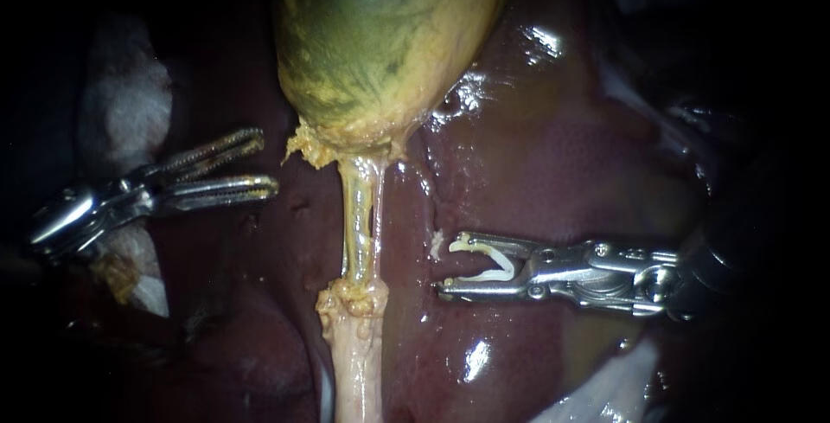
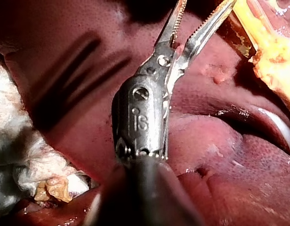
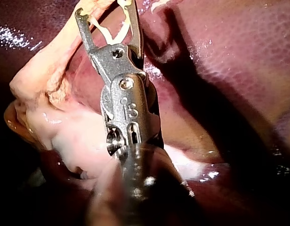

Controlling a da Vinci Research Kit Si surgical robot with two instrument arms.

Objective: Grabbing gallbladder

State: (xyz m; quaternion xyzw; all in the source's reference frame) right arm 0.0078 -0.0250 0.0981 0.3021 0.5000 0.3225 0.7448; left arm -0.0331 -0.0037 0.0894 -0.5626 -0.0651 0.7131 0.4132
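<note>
Nearest the lens, the right instrument (image 3: 105,12) is being seen as a jointed block of bright steel set with round pins, narrowing to two short curved jaws. These jaws are being held spread apart. A white clip (image 1: 493,263), smooth and bent like a hairpin, is being carried between them with one leg against each jaw. In the endoscope view the right instrument (image 1: 447,264) is being held low over the liver (image 1: 562,172), a wet, dark maroon slab with fine stippling and bright glints. Its tips are being pointed at a tube (image 1: 356,215) and are being kept just beside it without touching.

The tube is being shown as a pale yellow, waxy stalk, thin and translucent in its middle. It is knotted with lumpy fat lower down and frayed where it meets the gallbladder (image 1: 380,42). The gallbladder is being displayed toward the liver's far edge, a taut, glossy bulb mottled green and yellow, with nothing gripping it.

The left instrument (image 1: 266,161) is being held near the liver's left edge, beside the gallbladder's neck and apart from it. Its long, slim, finely toothed jaws are being held parted and empty, as is also being shown in its own wrist view (image 2: 201,14). White fibrous gauze (image 1: 125,103) is being bunched beneath its shaft.
</note>
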